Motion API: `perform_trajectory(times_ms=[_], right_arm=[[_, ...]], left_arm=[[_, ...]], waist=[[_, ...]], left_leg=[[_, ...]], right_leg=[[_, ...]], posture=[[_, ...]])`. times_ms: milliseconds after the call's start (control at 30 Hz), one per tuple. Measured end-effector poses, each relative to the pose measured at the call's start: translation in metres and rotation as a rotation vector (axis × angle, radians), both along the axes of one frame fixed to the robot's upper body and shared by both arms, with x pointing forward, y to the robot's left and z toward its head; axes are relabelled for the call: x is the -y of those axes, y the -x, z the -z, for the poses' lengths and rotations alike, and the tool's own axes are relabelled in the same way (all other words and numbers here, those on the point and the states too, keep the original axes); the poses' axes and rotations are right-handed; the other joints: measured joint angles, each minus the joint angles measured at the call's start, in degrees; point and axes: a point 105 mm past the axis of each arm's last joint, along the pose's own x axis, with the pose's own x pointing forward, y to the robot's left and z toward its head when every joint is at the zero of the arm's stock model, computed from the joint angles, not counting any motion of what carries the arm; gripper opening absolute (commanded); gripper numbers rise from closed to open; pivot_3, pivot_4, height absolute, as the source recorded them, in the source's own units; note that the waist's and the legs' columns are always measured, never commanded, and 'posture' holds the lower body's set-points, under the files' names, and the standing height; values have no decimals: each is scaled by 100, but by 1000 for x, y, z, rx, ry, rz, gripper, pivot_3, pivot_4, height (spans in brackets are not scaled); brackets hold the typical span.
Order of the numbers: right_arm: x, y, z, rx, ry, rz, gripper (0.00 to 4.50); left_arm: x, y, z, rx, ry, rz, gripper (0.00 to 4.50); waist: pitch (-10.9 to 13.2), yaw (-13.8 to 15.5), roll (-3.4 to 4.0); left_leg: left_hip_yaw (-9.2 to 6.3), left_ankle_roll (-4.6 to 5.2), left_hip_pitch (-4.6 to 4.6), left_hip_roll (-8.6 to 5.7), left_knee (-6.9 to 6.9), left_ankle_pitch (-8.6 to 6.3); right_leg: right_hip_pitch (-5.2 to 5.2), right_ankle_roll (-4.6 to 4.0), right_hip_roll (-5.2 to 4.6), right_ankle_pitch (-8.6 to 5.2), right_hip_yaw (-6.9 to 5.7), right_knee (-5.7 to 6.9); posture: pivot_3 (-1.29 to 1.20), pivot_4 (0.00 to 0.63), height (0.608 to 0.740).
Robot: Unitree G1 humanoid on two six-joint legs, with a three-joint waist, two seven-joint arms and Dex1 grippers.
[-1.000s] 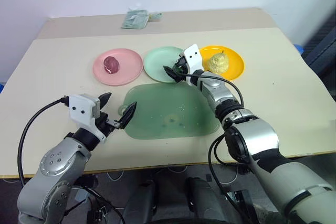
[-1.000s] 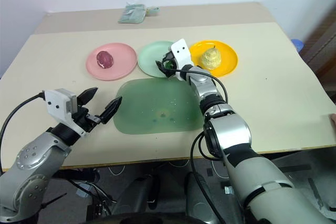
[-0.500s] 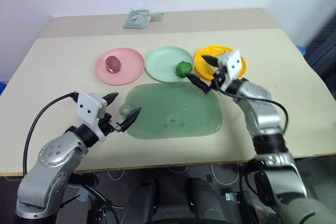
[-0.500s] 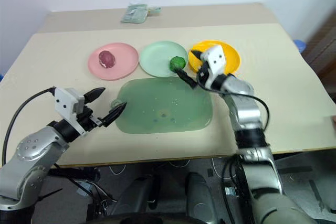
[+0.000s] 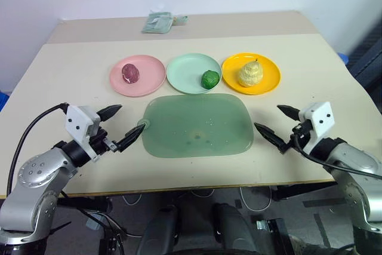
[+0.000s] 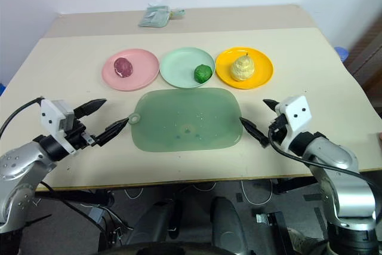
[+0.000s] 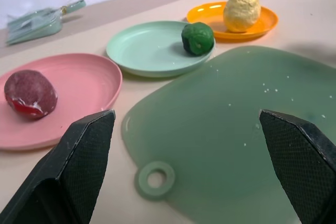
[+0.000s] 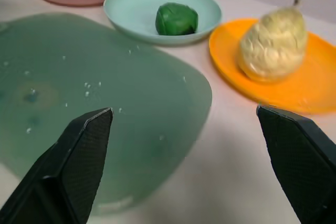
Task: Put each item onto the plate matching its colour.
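Note:
Three plates stand in a row across the table. The dark red round item [image 5: 130, 73] lies on the pink plate [image 5: 149, 80]. The lumpy green item [image 5: 209, 79] sits on the right part of the mint green plate [image 5: 185, 71]. The pale yellow pear [image 5: 250, 73] stands on the yellow-orange plate [image 5: 268, 80]. My left gripper [image 5: 121, 126] is open and empty over the table, left of the green mat [image 5: 197, 125]. My right gripper [image 5: 278, 125] is open and empty, right of the mat and well short of the plates.
The translucent green mat with its ring tab [image 5: 142, 126] lies between my grippers, in front of the plates. A pale green wad of cloth [image 5: 158, 22] rests near the table's far edge. Bare tabletop lies to both sides.
My right gripper left the green item on the mint green plate and drew back to the right, near the table's front. My left gripper shifted a little to the left.

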Motion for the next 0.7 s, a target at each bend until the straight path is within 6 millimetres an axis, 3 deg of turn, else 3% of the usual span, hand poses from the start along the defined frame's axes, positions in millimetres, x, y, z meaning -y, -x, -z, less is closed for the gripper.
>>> perform_trajectory(times_ms=[200,700], right_arm=[[14,8,-1,14,1,45,4467],[17,10,-1,32,11,32,4467]], left_arm=[[0,7,5,-35,2,31,4500],[6,14,4,-45,23,75,4500]], waist=[[0,22,-1],[-2,112,-4]], left_leg=[[-1,0,0,1,1,0],[0,4,0,0,14,-2]], right_leg=[[2,0,-2,0,-2,0],[10,-4,-4,-3,-4,-3]], posture=[[0,150,740],[0,150,740]])
